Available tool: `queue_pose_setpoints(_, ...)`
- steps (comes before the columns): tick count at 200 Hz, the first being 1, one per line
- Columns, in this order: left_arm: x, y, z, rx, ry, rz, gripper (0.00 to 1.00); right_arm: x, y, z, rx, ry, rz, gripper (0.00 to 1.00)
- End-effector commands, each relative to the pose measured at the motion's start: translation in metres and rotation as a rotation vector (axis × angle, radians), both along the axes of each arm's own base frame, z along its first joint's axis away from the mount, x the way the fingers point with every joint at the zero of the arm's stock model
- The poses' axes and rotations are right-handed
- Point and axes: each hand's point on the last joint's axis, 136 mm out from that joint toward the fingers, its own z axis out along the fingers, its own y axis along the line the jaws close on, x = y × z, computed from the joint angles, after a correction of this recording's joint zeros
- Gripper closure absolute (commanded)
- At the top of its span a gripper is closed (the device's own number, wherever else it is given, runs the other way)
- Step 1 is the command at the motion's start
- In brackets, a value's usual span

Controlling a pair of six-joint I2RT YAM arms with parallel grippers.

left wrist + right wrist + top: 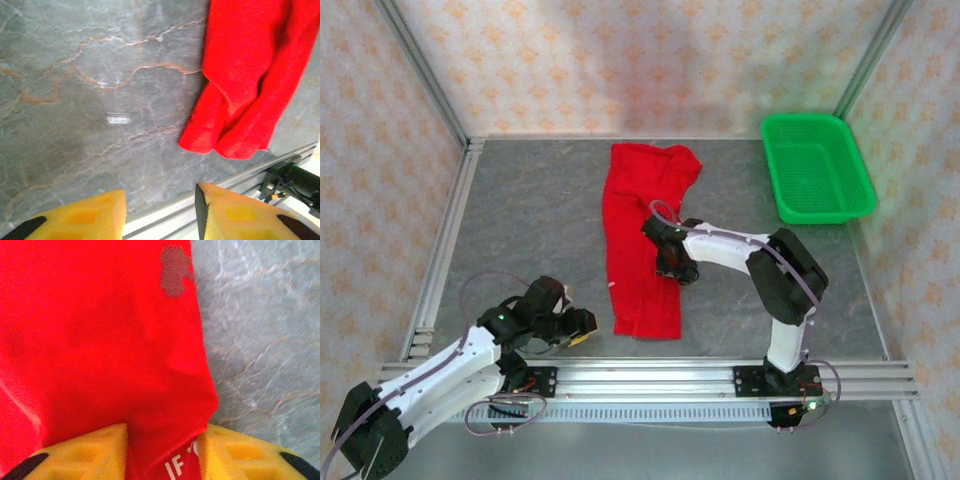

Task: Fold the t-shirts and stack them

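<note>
The red t-shirt [640, 240] lies on the table as a long narrow strip, running from the back middle toward the front. My right gripper [672, 262] sits low on the strip's right edge, about halfway along. In the right wrist view the gripper [162, 455] stands open, and the t-shirt [100, 340] edge is bunched up between its yellow fingers [90, 450]. A brown print patch [175, 270] and white lettering [175, 467] show there. My left gripper [578, 325] hovers open and empty over bare table left of the strip's near end; its wrist view [160, 215] shows the t-shirt [245, 75] ahead and to the right.
A green mesh basket [815, 170] stands at the back right corner. An aluminium rail [650, 375] runs along the front edge, just below the left fingers [240, 210]. Patterned walls close in the back and both sides. Grey marbled tabletop [530, 210] stretches left of the shirt.
</note>
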Motion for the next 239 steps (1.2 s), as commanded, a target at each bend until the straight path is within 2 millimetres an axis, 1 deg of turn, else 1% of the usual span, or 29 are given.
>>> queue_pose_setpoints(1,-0.003,0.002,0.009,-0.009,0.007,0.029,0.51,-0.013,-0.013,0.008,-0.034,0.028,0.034,0.51)
queue_pose_setpoints(13,0.001,0.000,0.014,-0.026,-0.009,0.037,0.46,-0.020,-0.009,0.020,0.041,0.011,0.015,0.45)
queue_pose_setpoints(26,0.005,-0.004,0.019,-0.041,-0.027,0.033,0.41,-0.029,-0.005,0.040,0.127,-0.014,-0.001,0.39)
queue_pose_setpoints(35,0.007,-0.008,0.021,-0.054,-0.030,0.022,0.39,-0.037,-0.006,0.052,0.171,-0.027,-0.005,0.36)
queue_pose_setpoints(48,0.010,-0.013,0.022,-0.061,-0.028,0.011,0.39,-0.052,-0.009,0.062,0.225,-0.023,-0.016,0.34)
queue_pose_setpoints(61,0.014,-0.018,0.021,-0.061,-0.037,-0.004,0.40,-0.070,-0.011,0.061,0.289,0.010,-0.032,0.34)
queue_pose_setpoints(74,0.020,-0.027,0.022,-0.073,-0.044,-0.019,0.42,-0.086,-0.007,0.053,0.361,0.049,-0.041,0.35)
queue_pose_setpoints(89,0.024,-0.039,0.022,-0.074,-0.046,-0.056,0.44,-0.099,-0.002,0.044,0.407,0.076,-0.039,0.37)
queue_pose_setpoints(112,0.030,-0.056,0.024,-0.048,-0.056,-0.121,0.48,-0.112,0.011,0.035,0.438,0.118,-0.004,0.38)
queue_pose_setpoints(131,0.033,-0.067,0.021,-0.062,-0.046,-0.134,0.53,-0.119,0.013,0.026,0.428,0.140,-0.002,0.40)
queue_pose_setpoints(154,0.028,-0.071,0.007,-0.015,-0.013,-0.167,0.59,-0.122,0.015,0.020,0.437,0.141,-0.008,0.40)
queue_pose_setpoints(173,0.025,-0.068,-0.004,0.020,0.014,-0.172,0.64,-0.124,0.016,0.015,0.437,0.154,-0.010,0.41)
queue_pose_setpoints(202,0.023,-0.059,-0.008,0.065,0.015,-0.169,0.65,-0.125,0.017,0.013,0.429,0.156,-0.003,0.41)
queue_pose_setpoints(239,0.022,-0.061,-0.016,0.082,0.031,-0.175,0.67,-0.128,0.016,0.010,0.426,0.167,-0.001,0.42)
